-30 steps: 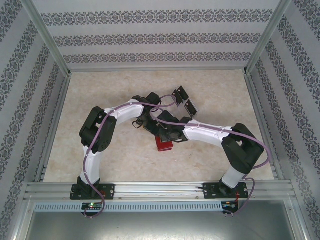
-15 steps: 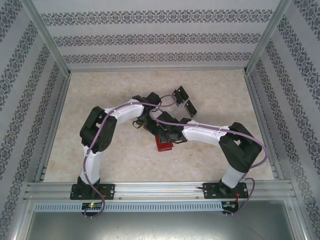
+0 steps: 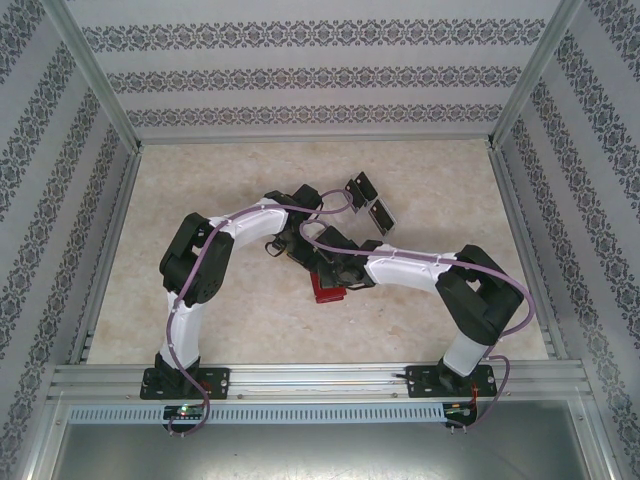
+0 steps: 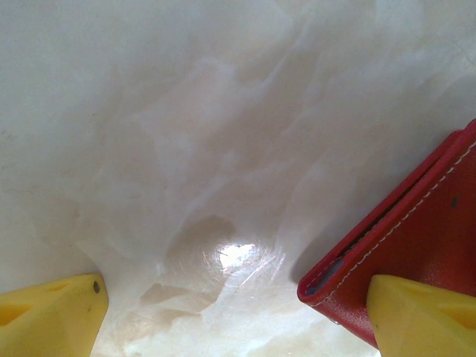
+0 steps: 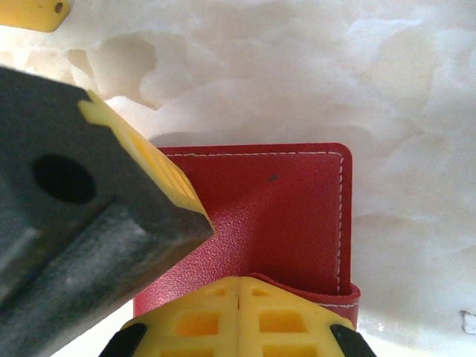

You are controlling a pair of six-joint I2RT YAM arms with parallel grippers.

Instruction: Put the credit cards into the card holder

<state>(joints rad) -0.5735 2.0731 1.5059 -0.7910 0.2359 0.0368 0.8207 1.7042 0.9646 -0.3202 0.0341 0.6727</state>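
Observation:
The red card holder (image 3: 325,292) lies closed on the marble table under both wrists. My right gripper (image 5: 238,286) is shut, and the holder's small red tab (image 5: 320,292) runs in between its yellow fingertips; the red cover (image 5: 290,216) creases up toward them. My left gripper (image 4: 234,290) is open, its fingers wide apart. Its right finger (image 4: 416,316) rests on the holder's corner (image 4: 401,253), its left finger (image 4: 52,316) over bare table. In the right wrist view that right finger (image 5: 141,160) presses on the cover's left side. Black credit cards (image 3: 358,188) stand behind the arms.
The cards sit in a clear tiered plastic rack (image 3: 372,203) just behind the grippers. Aluminium frame posts and patterned walls close in the table (image 3: 200,190) on three sides. Both arms cross the table's middle, cables looping over them.
The right arm's elbow has shifted slightly left toward the centre. The wallet and the left arm stay where they were.

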